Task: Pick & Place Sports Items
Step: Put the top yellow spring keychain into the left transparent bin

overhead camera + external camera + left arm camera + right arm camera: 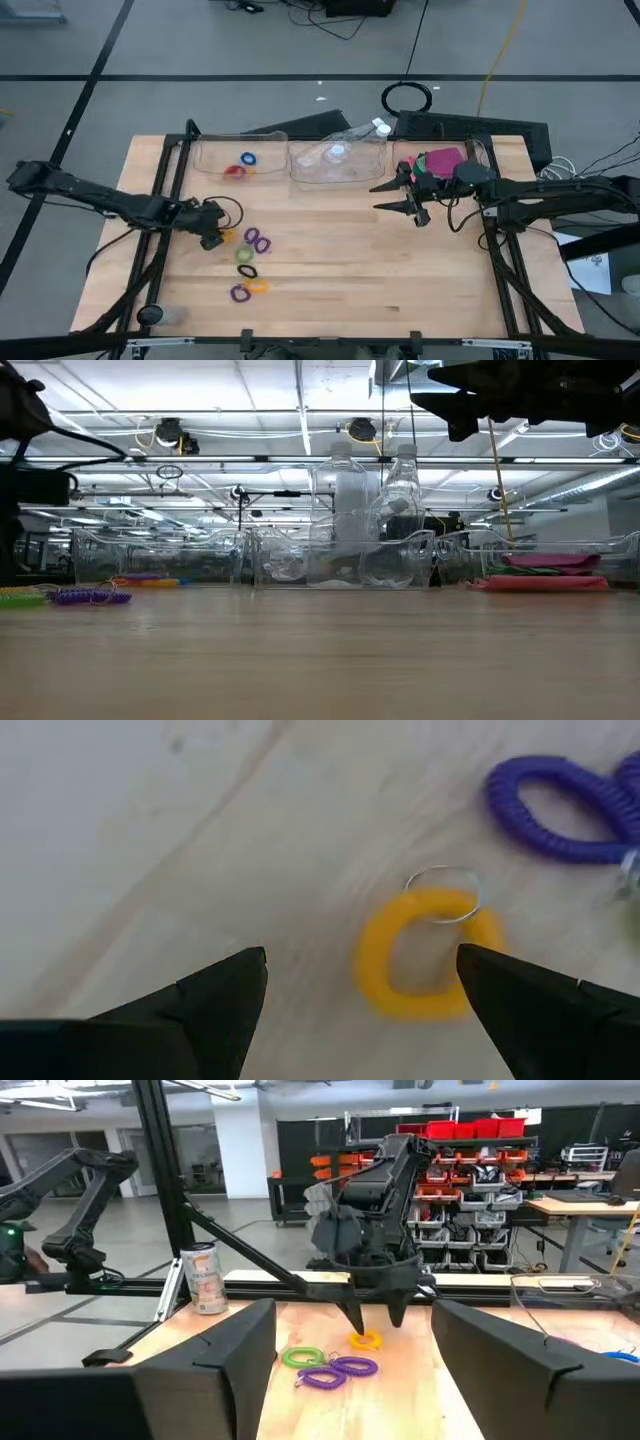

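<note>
Several small coiled rings lie loose on the wooden table: purple, green, black, orange and another purple. A yellow ring with a thin metal loop lies flat on the table. My left gripper points steeply down over it, open, one finger on each side; I see no touch. My right gripper hangs open and empty above the table's right part, pointing left. Flat pink and green pieces lie in the far right clear bin.
Three clear bins stand along the far edge. The left bin holds a blue ring and a red ring. The middle bin holds clear bottles. Black frame posts rise at the table's sides. The near right part is bare wood.
</note>
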`<move>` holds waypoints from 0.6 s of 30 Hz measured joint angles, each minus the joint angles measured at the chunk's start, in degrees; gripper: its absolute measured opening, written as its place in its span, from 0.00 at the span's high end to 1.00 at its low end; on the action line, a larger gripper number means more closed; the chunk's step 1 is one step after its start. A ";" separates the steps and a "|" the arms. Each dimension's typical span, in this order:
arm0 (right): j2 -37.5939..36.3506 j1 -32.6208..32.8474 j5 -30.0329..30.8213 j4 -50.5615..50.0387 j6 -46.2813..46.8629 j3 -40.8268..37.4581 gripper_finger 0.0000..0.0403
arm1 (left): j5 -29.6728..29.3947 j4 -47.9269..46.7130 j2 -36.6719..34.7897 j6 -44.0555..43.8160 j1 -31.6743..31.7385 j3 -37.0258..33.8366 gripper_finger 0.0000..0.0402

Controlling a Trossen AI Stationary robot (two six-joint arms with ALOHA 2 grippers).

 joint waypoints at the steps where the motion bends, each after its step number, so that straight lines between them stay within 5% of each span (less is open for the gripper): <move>1: -0.01 0.00 0.00 0.00 0.00 0.01 0.51 | -0.31 0.47 0.06 0.65 0.00 0.00 0.32; 18: 0.00 0.00 0.01 0.01 0.00 0.00 0.51 | -0.69 3.69 9.97 6.73 0.00 0.34 0.32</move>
